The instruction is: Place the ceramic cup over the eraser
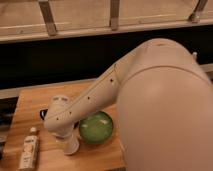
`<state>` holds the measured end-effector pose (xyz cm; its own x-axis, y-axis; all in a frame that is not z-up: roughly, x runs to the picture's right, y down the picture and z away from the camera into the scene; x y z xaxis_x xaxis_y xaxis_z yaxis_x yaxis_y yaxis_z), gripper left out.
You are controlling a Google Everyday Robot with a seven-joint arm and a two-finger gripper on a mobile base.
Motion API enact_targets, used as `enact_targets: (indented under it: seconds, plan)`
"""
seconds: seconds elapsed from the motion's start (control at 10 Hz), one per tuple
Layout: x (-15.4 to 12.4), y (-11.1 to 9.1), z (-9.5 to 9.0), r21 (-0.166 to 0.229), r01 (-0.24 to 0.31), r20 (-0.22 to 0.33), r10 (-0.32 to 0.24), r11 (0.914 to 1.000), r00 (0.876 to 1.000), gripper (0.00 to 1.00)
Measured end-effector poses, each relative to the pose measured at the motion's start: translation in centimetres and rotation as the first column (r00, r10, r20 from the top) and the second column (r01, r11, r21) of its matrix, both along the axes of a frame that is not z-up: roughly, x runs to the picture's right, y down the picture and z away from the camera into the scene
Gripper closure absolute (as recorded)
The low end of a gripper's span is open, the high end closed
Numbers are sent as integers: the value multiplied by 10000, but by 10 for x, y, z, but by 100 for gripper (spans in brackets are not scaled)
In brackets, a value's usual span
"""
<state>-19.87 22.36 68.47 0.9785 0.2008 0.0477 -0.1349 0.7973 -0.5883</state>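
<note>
My arm reaches down over the wooden table (pixel 35 102), and its wrist hides most of the gripper (pixel 67 141). An off-white tapered shape, apparently the ceramic cup (pixel 70 146), sits at the gripper's lower end, just left of the green bowl (pixel 96 127), low over or on the table. A small dark shape (pixel 43 114) peeks out at the wrist's left edge. It may be the eraser, but I cannot tell. It lies up and to the left of the cup, apart from it.
A white bottle with a label (pixel 29 150) lies at the table's front left. The green bowl stands right beside the gripper. My arm's large white shell (pixel 165 110) covers the right half of the view. A dark ledge and railing run behind the table.
</note>
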Motion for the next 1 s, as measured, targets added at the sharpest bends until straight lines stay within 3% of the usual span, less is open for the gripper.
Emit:
enact_targets:
  seconds: [0.3, 0.5, 0.8, 1.0]
  plan:
    - [-15, -52, -36, 750, 225, 316, -249, 9969, 9992, 100]
    - [-22, -97, -58, 1455, 411, 349, -466, 9885, 9983, 100]
    - [-36, -174, -90, 2573, 597, 357, -713, 9645, 9968, 100]
    - [-58, -210, -100, 2998, 694, 615, -919, 9515, 9939, 100]
